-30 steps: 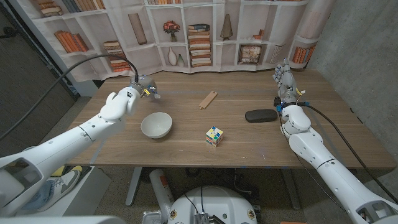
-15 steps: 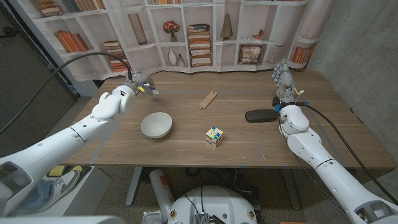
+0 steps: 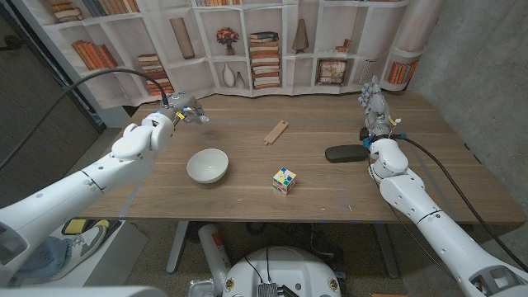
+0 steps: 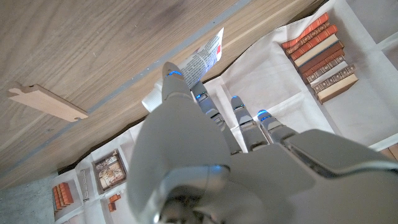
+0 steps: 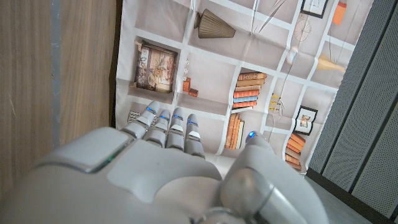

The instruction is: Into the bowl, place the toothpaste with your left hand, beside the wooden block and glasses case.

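Observation:
My left hand [image 3: 169,117] hovers over the table's far left, behind the white bowl [image 3: 207,165], and pinches a white toothpaste tube [image 3: 196,115]. In the left wrist view the printed tube [image 4: 205,53] sticks out past the fingertips [image 4: 173,78], with the flat wooden block [image 4: 46,102] on the table beyond. The wooden block [image 3: 277,131] lies at the table's middle back, and the dark glasses case [image 3: 346,153] lies to its right. The bowl holds nothing. My right hand [image 3: 375,106] is held level just behind the case, fingers apart and holding nothing.
A colourful puzzle cube [image 3: 285,180] sits in front of the block, right of the bowl. A bookshelf backdrop [image 3: 264,41] runs along the table's far edge. A black cable arcs over my left arm [image 3: 82,177].
My left hand with the tube has risen a little. The right hand has stayed put.

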Available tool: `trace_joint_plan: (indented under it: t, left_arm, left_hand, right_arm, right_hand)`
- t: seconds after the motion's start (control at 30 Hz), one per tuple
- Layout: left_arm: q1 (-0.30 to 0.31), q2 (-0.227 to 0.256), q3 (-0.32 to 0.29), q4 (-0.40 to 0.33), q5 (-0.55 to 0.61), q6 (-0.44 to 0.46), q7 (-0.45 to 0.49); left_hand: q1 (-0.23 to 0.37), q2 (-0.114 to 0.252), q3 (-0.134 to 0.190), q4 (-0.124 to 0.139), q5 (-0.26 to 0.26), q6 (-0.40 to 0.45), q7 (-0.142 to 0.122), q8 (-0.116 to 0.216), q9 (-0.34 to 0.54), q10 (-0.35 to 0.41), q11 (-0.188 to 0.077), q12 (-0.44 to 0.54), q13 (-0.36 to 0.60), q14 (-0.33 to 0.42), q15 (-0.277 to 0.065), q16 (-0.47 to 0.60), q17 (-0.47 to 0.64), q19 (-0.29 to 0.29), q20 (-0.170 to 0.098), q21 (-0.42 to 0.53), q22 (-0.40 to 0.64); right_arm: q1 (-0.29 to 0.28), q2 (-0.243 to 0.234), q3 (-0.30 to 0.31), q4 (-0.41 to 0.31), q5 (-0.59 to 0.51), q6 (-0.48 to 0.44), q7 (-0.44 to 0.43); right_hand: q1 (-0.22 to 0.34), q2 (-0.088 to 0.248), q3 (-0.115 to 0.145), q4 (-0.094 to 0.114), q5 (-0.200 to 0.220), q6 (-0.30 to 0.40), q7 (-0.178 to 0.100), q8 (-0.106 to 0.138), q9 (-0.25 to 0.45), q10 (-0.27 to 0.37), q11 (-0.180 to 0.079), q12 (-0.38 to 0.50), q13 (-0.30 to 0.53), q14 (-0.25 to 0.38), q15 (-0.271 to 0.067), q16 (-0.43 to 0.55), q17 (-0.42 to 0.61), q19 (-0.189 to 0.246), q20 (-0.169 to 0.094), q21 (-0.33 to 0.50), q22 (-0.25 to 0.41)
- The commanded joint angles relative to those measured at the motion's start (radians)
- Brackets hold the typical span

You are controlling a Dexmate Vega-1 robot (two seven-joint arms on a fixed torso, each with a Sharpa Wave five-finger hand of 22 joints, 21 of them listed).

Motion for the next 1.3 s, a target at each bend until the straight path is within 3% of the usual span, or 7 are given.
trace_joint_plan:
  t: [0.03,0.17,0.6,1.13,1.3]
  left_arm:
    - [0.054,0.034,-0.048,-0.053,-0.144,-0.004,0.091]
    - [0.06,0.046,-0.047,-0.073,-0.15,0.005,0.082]
    - [0.147,0.083,-0.123,-0.14,-0.255,0.018,0.136]
    - [0.223,0.088,-0.202,-0.142,-0.404,-0.061,0.232]
    - [0.227,0.084,-0.202,-0.135,-0.42,-0.071,0.251]
  left_hand:
    - [0.007,-0.008,-0.001,0.004,0.002,0.005,-0.003,0.0,0.005,0.002,-0.001,-0.002,0.002,-0.001,-0.151,-0.001,0.002,-0.006,0.003,-0.002,0.001]
    - [0.007,-0.007,-0.001,0.006,0.002,0.007,-0.003,-0.001,0.006,0.004,-0.001,-0.001,0.002,-0.001,-0.15,-0.001,0.002,-0.008,0.005,-0.003,0.001]
    - [0.007,-0.008,-0.003,0.008,0.002,0.01,-0.003,-0.003,0.006,0.004,-0.001,-0.002,0.002,-0.002,-0.15,-0.001,0.002,-0.011,0.007,-0.004,0.001]
    - [0.008,-0.007,-0.004,0.01,0.002,0.015,-0.003,-0.004,0.006,0.006,-0.001,-0.001,0.002,-0.001,-0.149,0.0,0.002,-0.011,0.007,-0.003,0.001]
    - [0.008,-0.007,-0.004,0.011,0.002,0.017,-0.003,-0.005,0.006,0.007,-0.001,-0.001,0.002,0.0,-0.149,0.0,0.002,-0.011,0.008,-0.003,0.001]
  right_arm:
    - [-0.028,-0.016,0.003,-0.05,-0.019,-0.003,-0.015]
    - [-0.033,-0.017,0.006,-0.056,-0.02,-0.004,-0.016]
    - [-0.056,-0.025,0.02,-0.082,-0.027,0.001,-0.023]
    - [-0.069,-0.028,0.025,-0.093,-0.026,0.004,-0.018]
    - [-0.075,-0.027,0.027,-0.097,-0.028,0.009,-0.019]
  right_hand:
    - [-0.004,-0.001,-0.003,0.001,0.004,0.004,0.002,0.0,0.002,0.013,-0.001,0.003,0.002,0.011,0.0,-0.002,0.002,0.012,0.001,-0.006,0.006]
    - [-0.004,-0.001,-0.004,0.001,0.004,0.004,0.001,0.0,0.002,0.013,0.0,0.003,0.002,0.011,0.0,-0.002,0.002,0.012,0.001,-0.007,0.006]
    - [-0.003,0.0,-0.005,0.0,0.004,0.007,-0.001,0.001,0.002,0.022,-0.008,0.006,0.002,0.021,-0.007,0.001,0.002,0.015,-0.001,-0.013,0.006]
    - [-0.003,0.001,-0.006,-0.002,0.004,0.008,-0.001,0.001,0.002,0.026,-0.003,0.007,0.002,0.023,-0.006,0.0,0.002,0.018,-0.002,-0.019,0.006]
    - [-0.003,0.001,-0.006,-0.002,0.004,0.008,-0.001,0.0,0.002,0.025,-0.004,0.006,0.002,0.022,-0.007,0.0,0.002,0.018,-0.002,-0.02,0.006]
